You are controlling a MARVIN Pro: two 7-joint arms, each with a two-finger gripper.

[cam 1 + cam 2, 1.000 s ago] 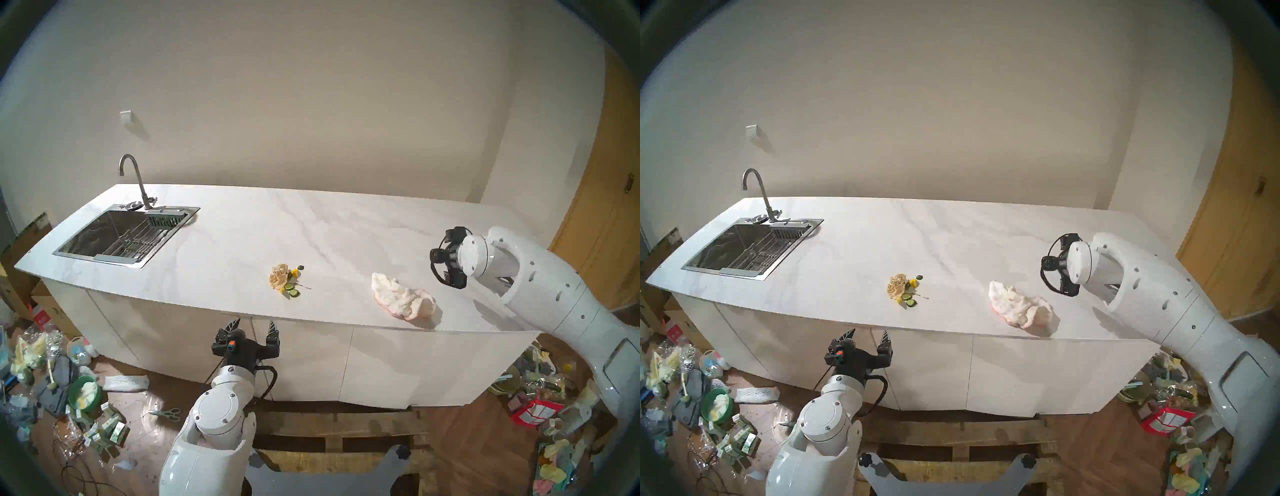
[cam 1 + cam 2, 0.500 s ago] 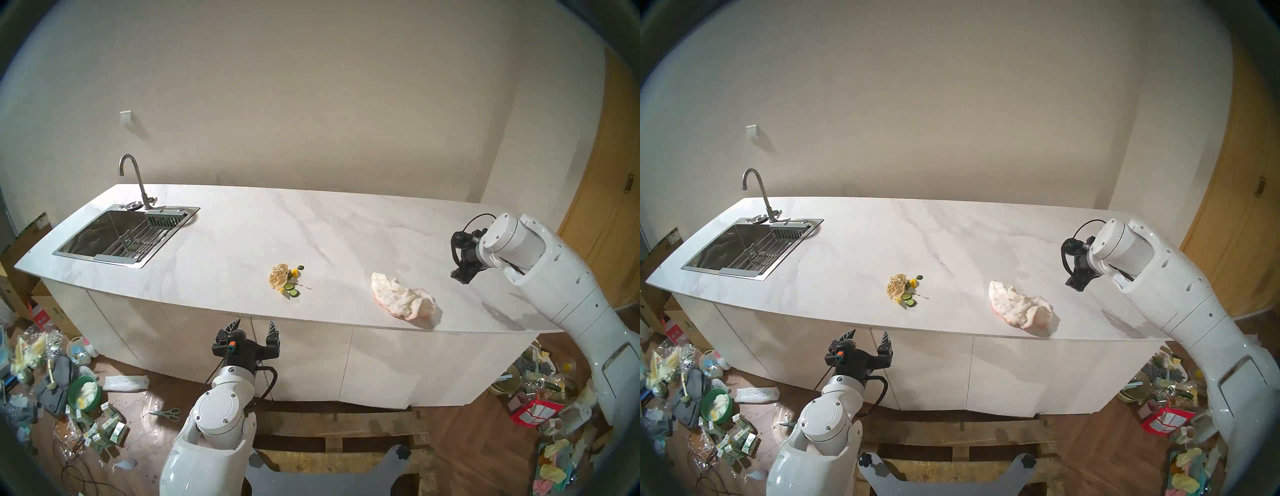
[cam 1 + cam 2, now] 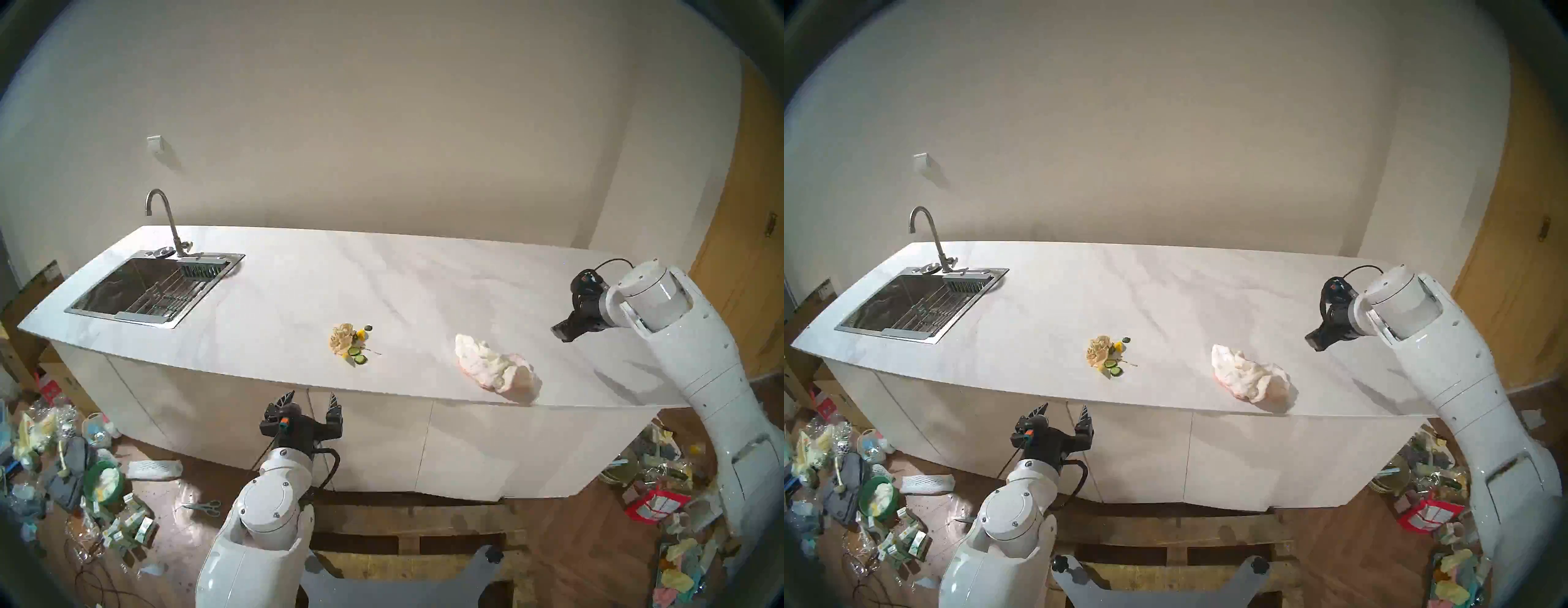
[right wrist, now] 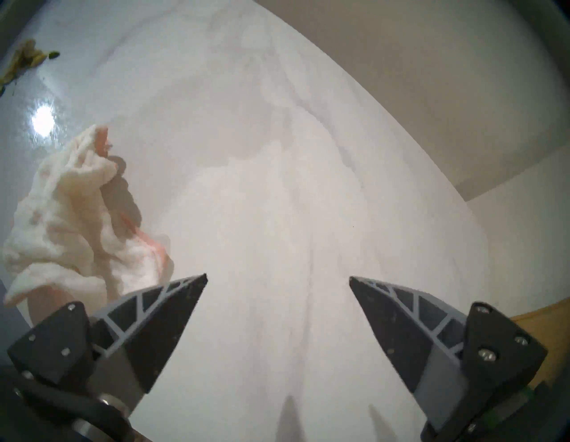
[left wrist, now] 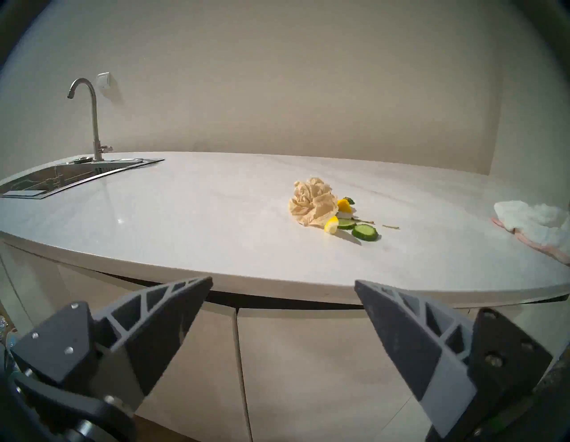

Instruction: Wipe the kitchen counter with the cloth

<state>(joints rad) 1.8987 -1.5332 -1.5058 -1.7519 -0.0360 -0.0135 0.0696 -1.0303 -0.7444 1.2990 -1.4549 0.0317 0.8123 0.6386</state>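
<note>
Lying crumpled near the white marble-look counter (image 3: 297,293) front edge, white terry cloth with pink edging (image 3: 494,367), long axis running left-far to right-near, right claw (image 4: 277,279) spread apart just beside it, left claw (image 5: 283,283) spread apart below the counter edge.

Dim warm light, fisheye-dark rims, a glare spot on the kitchen counter (image 4: 43,120), right-wrist view blurred.

Surface (image 3: 297,293) mostly bare btwn sink (image 3: 140,288) and cloth (image 3: 494,367). Only mid-front obstacle: tan paper wad (image 3: 341,337) w/ cucumber slices (image 3: 357,356) beside it. Cloth sits near front edge; open strip btwn it and right end effector (image 3: 562,331). Back half clear.
</note>
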